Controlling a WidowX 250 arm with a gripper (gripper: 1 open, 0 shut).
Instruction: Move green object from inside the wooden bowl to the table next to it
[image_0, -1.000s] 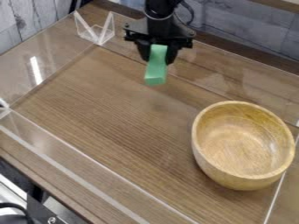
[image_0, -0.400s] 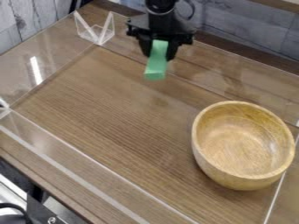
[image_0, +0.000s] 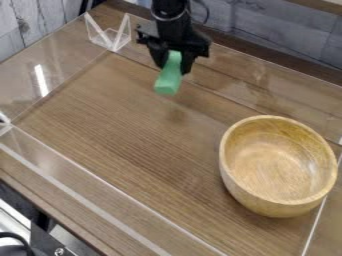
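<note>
Now the small flat bright green block (image_0: 167, 75) hangs clear of the brown wood-grain table (image_0: 120, 140), pinched at its top end in the black claw (image_0: 174, 57), whose jaws are clamped on it, at the far side of the table and well apart from the round light tan wooden bowl (image_0: 278, 165), which sits empty near the right edge. By my reading the lift-out is done and the placing remains. To do it well, bring the block back toward the bowl, since the task wants it next to the bowl and this spot is rather far. Lower it until its bottom end meets the wood before parting the jaws, so it does not drop and skid. Keep away from the clear acrylic walls (image_0: 60, 50) and the bowl's rim
</note>
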